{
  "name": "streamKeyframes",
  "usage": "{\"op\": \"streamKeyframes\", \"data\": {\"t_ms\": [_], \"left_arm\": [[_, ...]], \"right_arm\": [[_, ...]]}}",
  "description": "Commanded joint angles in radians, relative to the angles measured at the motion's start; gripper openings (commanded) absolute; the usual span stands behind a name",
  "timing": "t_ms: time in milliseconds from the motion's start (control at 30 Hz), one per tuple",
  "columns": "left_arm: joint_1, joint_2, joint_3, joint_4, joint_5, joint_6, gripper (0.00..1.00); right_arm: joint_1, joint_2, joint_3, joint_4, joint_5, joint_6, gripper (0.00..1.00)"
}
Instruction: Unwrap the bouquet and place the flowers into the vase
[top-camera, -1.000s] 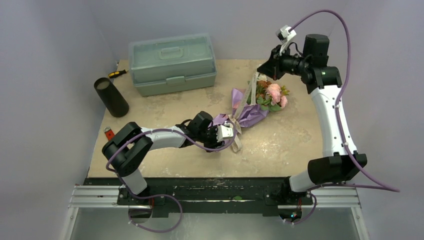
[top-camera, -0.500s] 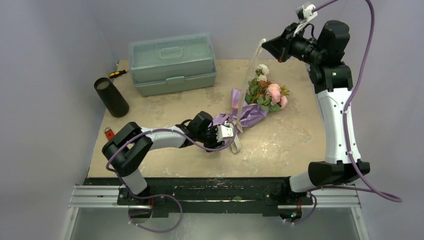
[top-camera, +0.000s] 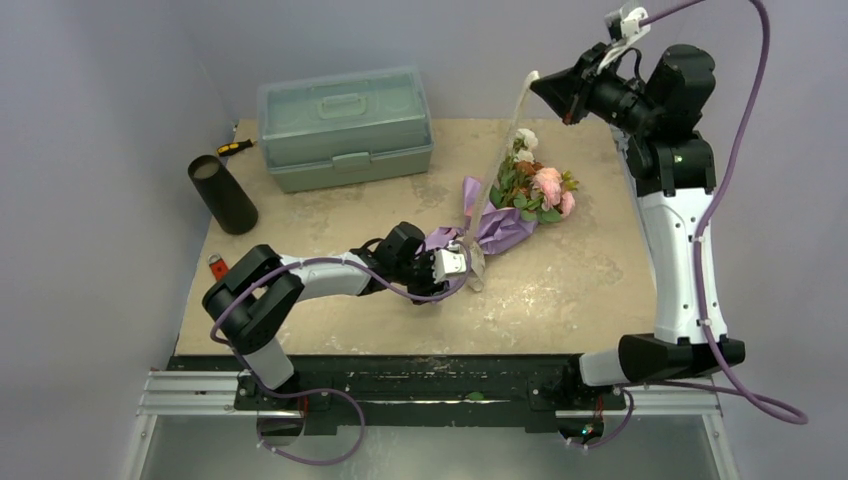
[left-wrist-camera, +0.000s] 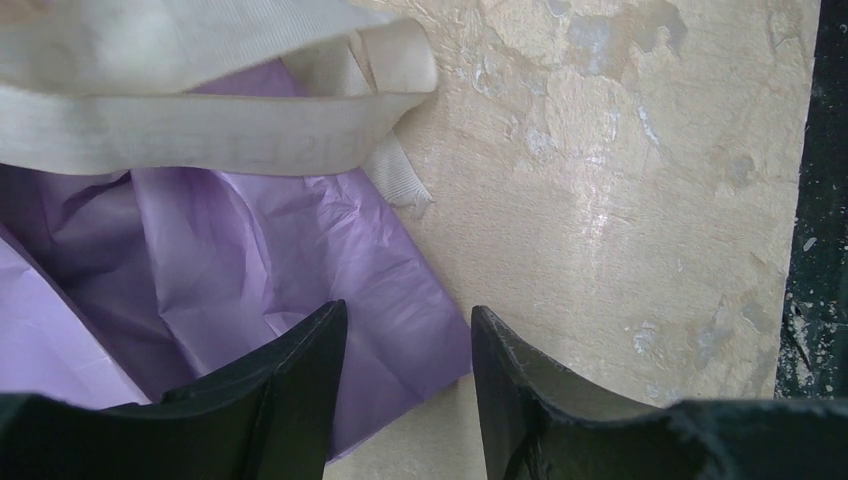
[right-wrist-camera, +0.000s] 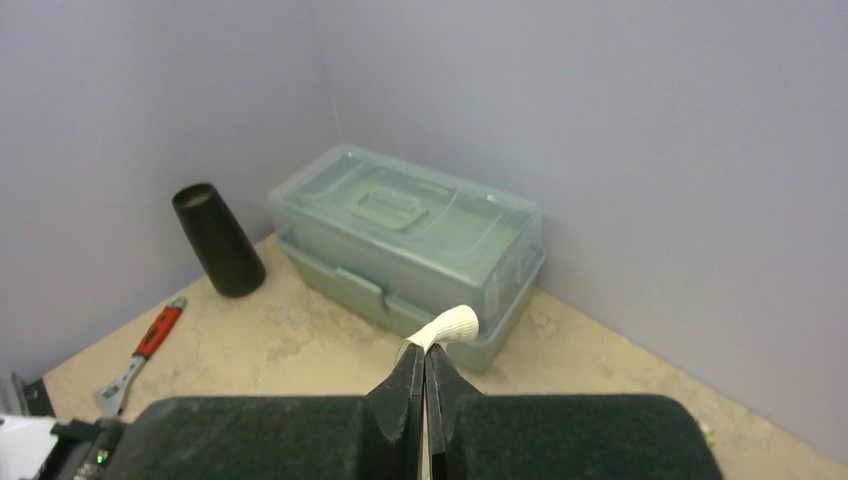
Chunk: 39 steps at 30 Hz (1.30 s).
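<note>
The bouquet (top-camera: 503, 222) lies mid-table in purple paper (left-wrist-camera: 250, 250), its flowers (top-camera: 541, 186) pointing to the back right. My right gripper (top-camera: 541, 82) is high above the table's back, shut on the end of the beige ribbon (right-wrist-camera: 450, 325). The ribbon (top-camera: 505, 160) runs taut down to the stem end. There my left gripper (top-camera: 456, 263) rests low with its jaws apart (left-wrist-camera: 407, 310); a corner of the purple paper lies under the gap. Loops of ribbon (left-wrist-camera: 200, 130) lie just beyond it. The black vase (top-camera: 222, 193) stands at the far left.
A pale green toolbox (top-camera: 345, 125) sits at the back, left of centre. A yellow-handled screwdriver (top-camera: 235, 147) lies beside it and a red-handled tool (top-camera: 215, 265) lies at the table's left edge. Grey walls close in on the left and back.
My right gripper has risen with the ribbon end, drawing the ribbon up out of the bouquet. The left arm has stayed put.
</note>
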<state>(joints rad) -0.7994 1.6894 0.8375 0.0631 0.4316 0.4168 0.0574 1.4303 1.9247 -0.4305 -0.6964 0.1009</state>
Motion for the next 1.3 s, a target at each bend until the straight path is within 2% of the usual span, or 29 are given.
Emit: {"op": "streamKeyframes", "data": {"t_ms": [0,233,433,600,800,1100,1267], "left_arm": [[0.006,-0.080,0.022,0.013,0.040,-0.035,0.49],[0.006,-0.206,0.060,0.012,0.127,-0.003,0.52],[0.010,-0.212,0.107,0.043,0.122,0.016,0.49],[0.018,-0.089,0.192,0.106,0.094,-0.062,0.48],[0.019,0.018,0.256,0.172,0.057,-0.082,0.50],[0.015,0.133,0.339,0.171,0.030,-0.114,0.47],[0.012,0.167,0.346,0.169,0.005,-0.124,0.36]], "right_arm": [[-0.015,-0.096,-0.101,-0.137,0.023,-0.128,0.00],[-0.037,-0.219,-0.178,-0.403,0.125,-0.331,0.00],[-0.040,-0.313,-0.346,-0.592,0.348,-0.486,0.00],[-0.039,-0.326,-0.523,-0.630,0.495,-0.545,0.00],[-0.040,-0.337,-0.669,-0.615,0.537,-0.569,0.00],[-0.039,-0.324,-0.716,-0.597,0.530,-0.564,0.00],[-0.042,-0.305,-0.707,-0.591,0.534,-0.570,0.00]]}}
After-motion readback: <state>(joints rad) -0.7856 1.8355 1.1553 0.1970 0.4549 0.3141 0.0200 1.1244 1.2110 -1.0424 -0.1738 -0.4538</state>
